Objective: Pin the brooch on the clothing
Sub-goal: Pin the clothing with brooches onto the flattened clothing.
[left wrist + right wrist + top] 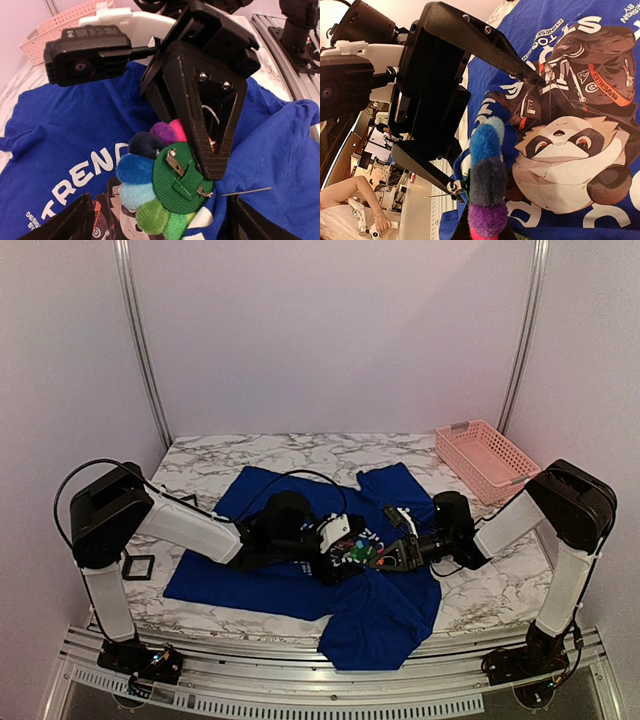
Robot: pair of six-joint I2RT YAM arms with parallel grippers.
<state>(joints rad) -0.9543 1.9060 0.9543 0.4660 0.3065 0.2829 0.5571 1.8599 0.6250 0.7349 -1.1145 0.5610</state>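
Left wrist: "TREND" shirt (55,145); right end effector (209,172) pinching brooch (150,185), left end effector (161,212) spread.

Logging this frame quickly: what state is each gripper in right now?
Left gripper: open, holding nothing.
Right gripper: closed, fingers holding the brooch.
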